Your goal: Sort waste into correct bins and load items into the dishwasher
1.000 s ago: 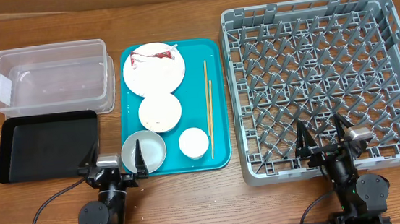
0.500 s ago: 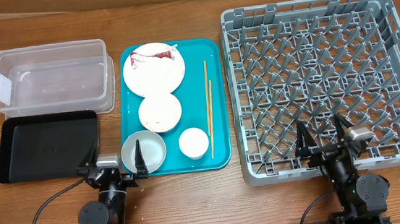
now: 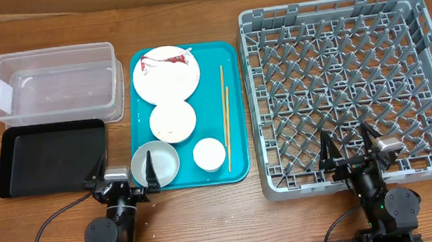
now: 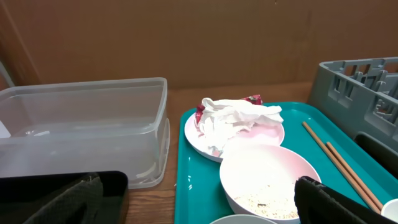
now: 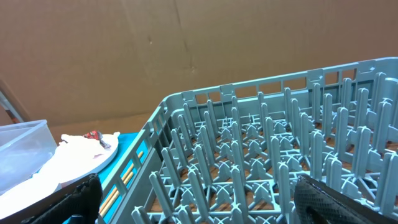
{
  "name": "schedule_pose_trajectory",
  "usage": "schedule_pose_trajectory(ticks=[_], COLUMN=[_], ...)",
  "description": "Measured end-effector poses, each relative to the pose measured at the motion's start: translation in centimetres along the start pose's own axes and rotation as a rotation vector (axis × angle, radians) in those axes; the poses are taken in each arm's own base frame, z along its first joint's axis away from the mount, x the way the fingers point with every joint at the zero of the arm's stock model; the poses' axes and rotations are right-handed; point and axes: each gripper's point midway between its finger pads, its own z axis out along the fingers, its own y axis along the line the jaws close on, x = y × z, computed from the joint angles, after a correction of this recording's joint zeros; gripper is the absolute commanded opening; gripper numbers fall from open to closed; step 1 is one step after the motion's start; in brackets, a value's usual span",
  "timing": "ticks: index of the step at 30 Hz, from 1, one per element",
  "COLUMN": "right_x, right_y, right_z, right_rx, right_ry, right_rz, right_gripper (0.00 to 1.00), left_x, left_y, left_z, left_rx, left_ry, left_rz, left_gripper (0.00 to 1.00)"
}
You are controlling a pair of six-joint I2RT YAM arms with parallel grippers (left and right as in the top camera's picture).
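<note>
Nothing sorted yet — the napkin [image 3: 165, 60] lies on the big plate [image 3: 166, 84] well ahead of the left pincer [image 3: 123, 178]; tub [image 3: 52, 84] and black tray [image 3: 51, 159] hold nothing. The rack [image 3: 323, 6] before the right pincer [image 3: 348, 155] — bare. Both pincers gape wide.

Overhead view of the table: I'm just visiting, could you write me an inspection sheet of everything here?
Surface: wooden table, brown grain.
Job's things: teal tray carries larger plate with napkin and red wrapper, smaller plate with rice grains, bowl, cup, chopsticks; clear tub, black tray and dish rack hold nothing.
Clutter: nothing seen.
Grippers: left gripper and right gripper open, holding nothing.
Cables: black cable by the left arm, another by the right.
Surroundings: cardboard wall behind.
</note>
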Motion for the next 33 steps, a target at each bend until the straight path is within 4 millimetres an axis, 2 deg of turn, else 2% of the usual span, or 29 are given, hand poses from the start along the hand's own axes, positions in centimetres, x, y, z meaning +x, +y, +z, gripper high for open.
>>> schedule_pose_trajectory(ticks=[33], right_x=[0.00], right_y=[0.00], right_z=[0.00], right_rx=[0.000], right_ry=[0.000], right_rz=[0.000], right_gripper=[1.00], left_x=[0.06], left_y=[0.26], left_z=[0.00], left_rx=[-0.015], left_ry=[0.003], left_rz=[0.000], left_gripper=[1.00])
